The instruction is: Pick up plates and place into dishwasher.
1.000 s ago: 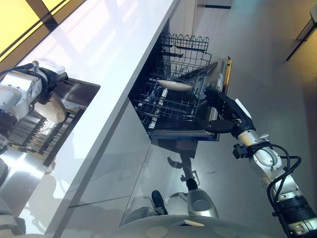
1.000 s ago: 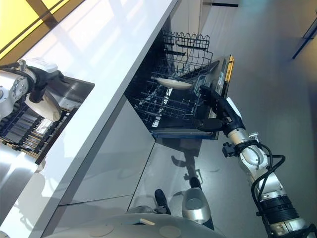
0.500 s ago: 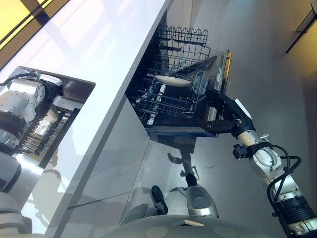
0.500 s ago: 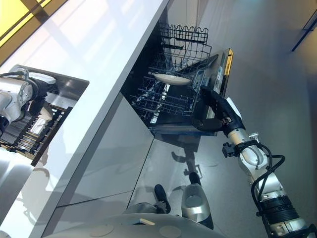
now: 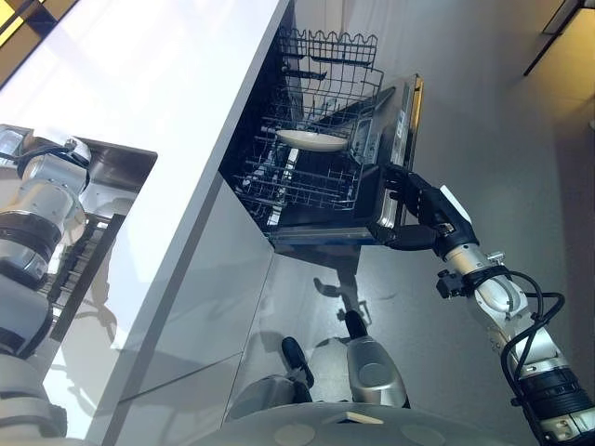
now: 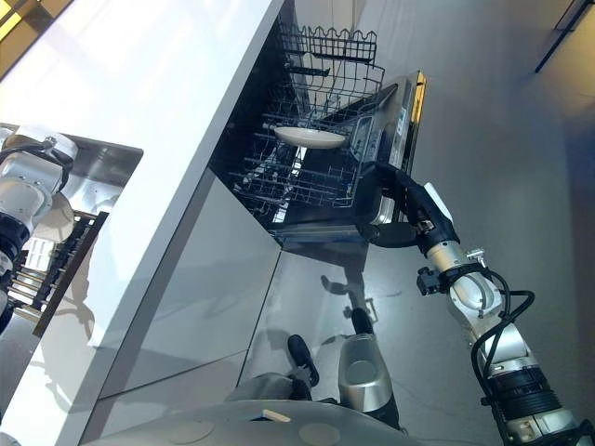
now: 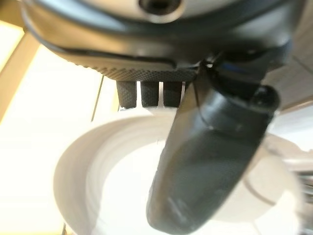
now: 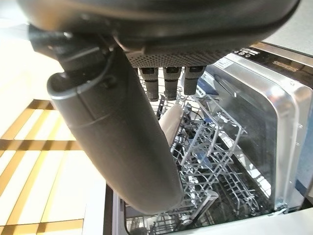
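My left hand point(image 7: 210, 142) is over the sink at the far left, shut on a white plate point(image 7: 112, 181), with the thumb across its face and the fingers behind its rim. From the head, the silver wrist point(image 5: 42, 186) covers most of that hand. Another white plate point(image 5: 311, 140) lies in the open dishwasher's lower rack point(image 5: 297, 181). My right hand point(image 5: 414, 200) is open with straight fingers at the outer edge of the lowered dishwasher door point(image 5: 398, 121). Past that hand's fingers, its wrist view shows the racked plate point(image 8: 171, 122).
A long white countertop point(image 5: 158, 84) runs between the steel sink point(image 5: 130, 167) and the dishwasher. A dark slatted rack point(image 5: 84, 269) sits in the sink. The lower wire rack point(image 5: 325, 56) stands pulled out. Grey floor lies to the right of the door.
The head camera has shifted, sliding the scene up and left. My left arm has turned over the sink and its wrist now hides the plate from the head. The right hand stays at the door.
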Controlling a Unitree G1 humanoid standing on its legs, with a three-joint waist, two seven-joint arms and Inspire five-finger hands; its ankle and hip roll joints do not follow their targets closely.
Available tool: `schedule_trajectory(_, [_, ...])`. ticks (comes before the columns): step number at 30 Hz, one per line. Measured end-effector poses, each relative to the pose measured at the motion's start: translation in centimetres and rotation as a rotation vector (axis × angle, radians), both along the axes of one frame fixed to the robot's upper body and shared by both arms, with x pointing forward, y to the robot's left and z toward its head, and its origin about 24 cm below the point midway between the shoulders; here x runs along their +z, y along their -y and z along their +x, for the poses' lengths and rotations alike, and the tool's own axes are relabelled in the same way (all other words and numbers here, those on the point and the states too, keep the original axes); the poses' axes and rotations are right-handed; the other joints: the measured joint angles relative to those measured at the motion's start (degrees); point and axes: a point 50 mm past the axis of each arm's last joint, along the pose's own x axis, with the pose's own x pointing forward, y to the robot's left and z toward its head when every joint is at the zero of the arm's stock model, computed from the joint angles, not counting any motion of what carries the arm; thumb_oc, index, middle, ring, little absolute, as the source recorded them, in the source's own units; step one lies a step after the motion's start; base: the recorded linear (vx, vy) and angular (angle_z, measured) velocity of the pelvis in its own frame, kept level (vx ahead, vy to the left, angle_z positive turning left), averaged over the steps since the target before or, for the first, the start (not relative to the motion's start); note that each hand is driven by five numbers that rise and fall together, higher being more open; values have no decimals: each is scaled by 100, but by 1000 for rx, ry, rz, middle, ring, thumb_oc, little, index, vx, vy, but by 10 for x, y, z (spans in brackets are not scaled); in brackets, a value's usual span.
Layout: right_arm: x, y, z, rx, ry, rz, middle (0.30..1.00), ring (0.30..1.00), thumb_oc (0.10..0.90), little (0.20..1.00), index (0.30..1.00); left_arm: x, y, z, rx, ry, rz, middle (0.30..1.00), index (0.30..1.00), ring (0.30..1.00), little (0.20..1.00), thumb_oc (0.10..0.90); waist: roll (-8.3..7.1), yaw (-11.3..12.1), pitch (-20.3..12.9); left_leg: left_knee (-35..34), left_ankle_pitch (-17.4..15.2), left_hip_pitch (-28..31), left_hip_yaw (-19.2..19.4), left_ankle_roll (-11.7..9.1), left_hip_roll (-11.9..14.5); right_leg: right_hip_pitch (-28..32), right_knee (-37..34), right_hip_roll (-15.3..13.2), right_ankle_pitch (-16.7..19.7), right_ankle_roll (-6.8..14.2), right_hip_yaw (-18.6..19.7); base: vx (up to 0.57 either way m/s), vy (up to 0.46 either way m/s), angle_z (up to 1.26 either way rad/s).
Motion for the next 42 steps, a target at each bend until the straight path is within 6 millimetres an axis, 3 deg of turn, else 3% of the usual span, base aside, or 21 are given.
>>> schedule_trajectory(8, [-2,-3,-1,11,-6,9,900,900,800,900,900,-5,8,-2,-209,192,-71,300,300,300,200,100,-5,191,3,-1,19,23,-170,17,-1,122,-44,-33,0,0,-191,-9,-38,10])
schedule_trajectory(18, [-1,-3,-1,16,5,13,900,900,800,900,900,22,11,-7,-296,504,-396,300,300,300,200,100,-19,429,-5,-1,55,184,-420,7,10,502,-243,-82,1,-3,-489,-47,-97,16])
schedule_trajectory(24, [5,-5,1,23,39,19,900,900,800,900,900,36,26,-18,-449,659,-569,300,300,300,200,100,-145,698,-74,0,89,201,-623,-45,62,722,-492,-47,52,-74,-686,-70,-116,18])
schedule_trajectory(31, [41,-23,14,34,213,79,900,900,800,900,900,55,36,-35,-606,822,-639,300,300,300,200,100,-397,995,-233,-1,105,243,-798,-134,146,1010,-843,10,155,-151,-862,-58,-105,13])
schedule_trajectory(38, [75,-37,21,86,356,97,900,900,800,900,900,81,67,-49,-842,978,-745,300,300,300,200,100,-396,1235,-288,0,136,245,-1000,-185,169,1205,-1021,16,190,-189,-1078,-59,-94,17])
schedule_trajectory(42, [86,-49,25,121,397,102,900,900,800,900,900,82,87,-52,-939,1000,-829,300,300,300,200,100,-382,1277,-453,0,139,236,-1072,-188,154,1283,-1112,22,192,-191,-1134,-50,-78,10])
